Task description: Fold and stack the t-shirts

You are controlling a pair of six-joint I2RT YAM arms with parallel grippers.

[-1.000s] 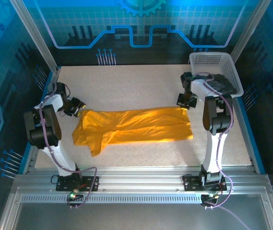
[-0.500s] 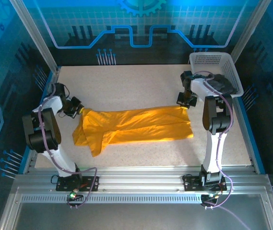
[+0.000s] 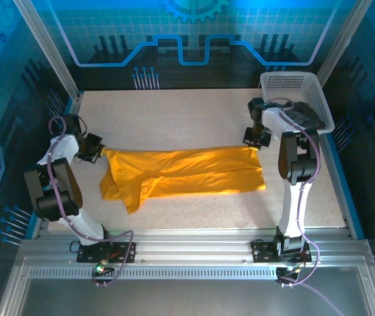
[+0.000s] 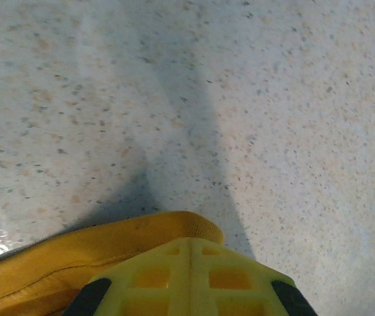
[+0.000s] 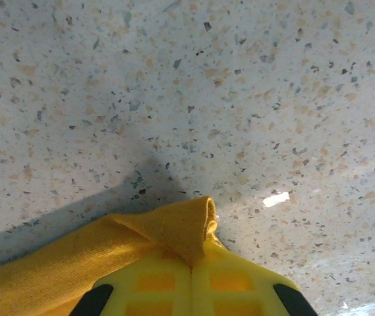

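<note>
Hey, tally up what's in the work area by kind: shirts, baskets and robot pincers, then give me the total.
T-shirts: 2, the orange-yellow t-shirt laid out flat, and the dark grey t-shirt in the basket.
Baskets: 1, the white basket.
Pincers: 2, the left pincer and the right pincer, each shut on one end of the orange-yellow t-shirt.
Total: 5

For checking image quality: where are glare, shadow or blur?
Top external: brighter patch on the plain orange-yellow cloth t-shirt. Left wrist: soft focus, dark shadow on the speckled white table, glare at lower left. Right wrist: sharp speckles, one small glare spot, shadow beside the shirt's corner.
</note>
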